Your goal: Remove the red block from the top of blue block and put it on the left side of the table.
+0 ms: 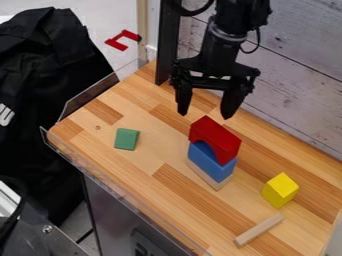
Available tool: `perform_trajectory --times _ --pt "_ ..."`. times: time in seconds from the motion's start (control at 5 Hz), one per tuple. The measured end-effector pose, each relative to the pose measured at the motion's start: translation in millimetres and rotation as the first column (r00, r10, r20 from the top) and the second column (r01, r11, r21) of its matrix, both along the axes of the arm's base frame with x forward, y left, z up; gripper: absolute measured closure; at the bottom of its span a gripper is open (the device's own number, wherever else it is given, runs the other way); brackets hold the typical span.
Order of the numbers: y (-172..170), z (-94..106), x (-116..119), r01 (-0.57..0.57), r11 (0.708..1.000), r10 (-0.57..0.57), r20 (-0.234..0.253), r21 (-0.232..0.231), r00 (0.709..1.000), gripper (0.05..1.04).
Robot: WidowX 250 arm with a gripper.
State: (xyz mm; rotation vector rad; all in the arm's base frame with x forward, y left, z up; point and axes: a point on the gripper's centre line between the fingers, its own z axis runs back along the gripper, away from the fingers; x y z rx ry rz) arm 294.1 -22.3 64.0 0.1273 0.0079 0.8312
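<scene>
"Green block (127, 139) comes first from the left, alone on my tabletop (160, 192). If left means the view's left, I'd set the red one down near there, beside it and clear of the transparent guard (120, 200) along the edge."

"And your gripper (206, 107)?"

"Spread wide, with nothing between my fingers. It hangs just behind and above the stack."

"Where's the red block (217, 139), exactly?"

"On top of the blue block (212, 162), which rests on a pale block (208, 175). The red one looks like an arch: light, stiff and not fragile, I'd guess, maybe a little slick if it's painted wood."

"Where will you take hold?"

"Across its two broad, flat faces, near the middle, so it hangs level. I'd stay shallow: too deep and I'd pinch the blue one as well. Then straight up, because a sideways drag could topple the lot."

"Anything to the right?"

"A wooden stick (259, 230) towards the front, then a yellow block (280, 190). Both lie well apart from the stack, so neither should bother me. The real obstacle is what sits underneath."
</scene>
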Motion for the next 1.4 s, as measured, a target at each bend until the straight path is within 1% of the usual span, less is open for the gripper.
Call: perform_trajectory --times 0.2,0.4,0.6,0.8,1.0,1.2,1.4 --pt "-4 4.2 0 -0.095 0.995 0.095 0.017 0.031 0.995 0.084" --pt "-5 3.2 6 -0.165 0.983 0.165 0.004 0.076 0.986 0.084" --pt "-10 1.4 8 -0.185 0.981 0.185 0.011 0.059 0.983 0.084" --pt "-14 -0.3 9 -0.235 0.972 0.234 0.017 0.022 0.972 0.084" --pt "-16 -2.6 8 -0.261 0.965 0.261 0.003 -0.001 0.965 0.084" --pt "-14 -10.9 3 -0.274 0.962 0.275 -0.031 0.010 0.961 0.084" --pt "-9 -15.5 1 -0.314 0.949 0.314 -0.064 0.005 0.947 0.084"
